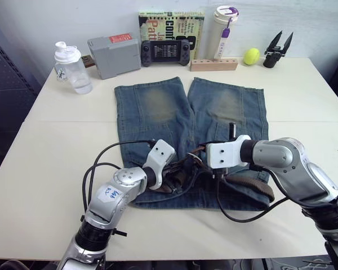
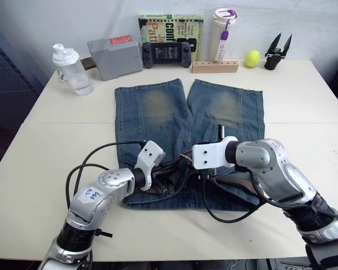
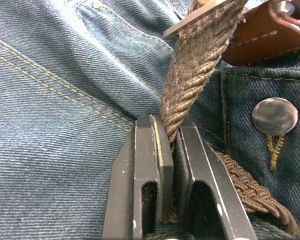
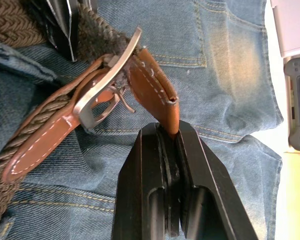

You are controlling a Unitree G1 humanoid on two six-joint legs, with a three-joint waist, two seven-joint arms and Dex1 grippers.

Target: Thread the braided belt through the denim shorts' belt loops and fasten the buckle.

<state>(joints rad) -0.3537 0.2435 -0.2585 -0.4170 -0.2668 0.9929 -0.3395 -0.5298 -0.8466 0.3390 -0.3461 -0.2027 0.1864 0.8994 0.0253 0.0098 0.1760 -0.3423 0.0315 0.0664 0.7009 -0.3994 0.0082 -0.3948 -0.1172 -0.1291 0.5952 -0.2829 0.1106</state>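
The denim shorts [image 1: 158,112] lie flat on the table, waistband toward me. The braided belt [image 1: 254,186] runs along the waistband's right part. At the fly, beside a metal button [image 3: 275,116], my left gripper [image 3: 171,131] is shut on the brown braid [image 3: 195,65], which passes up under the silver buckle [image 4: 107,80]. My right gripper [image 4: 167,131] is shut on a tan leather piece [image 4: 157,95] of the belt at the buckle. The two grippers almost touch over the middle of the waist [image 1: 194,169]. A belt loop [image 4: 15,60] seems to cross the braid.
Along the table's far edge stand a clear bottle [image 1: 72,68], a grey box [image 1: 114,55], a game console [image 1: 165,52], a book [image 1: 170,25], a white tumbler [image 1: 224,31], a wooden block [image 1: 214,64], a tennis ball [image 1: 251,56] and a black tool [image 1: 277,50].
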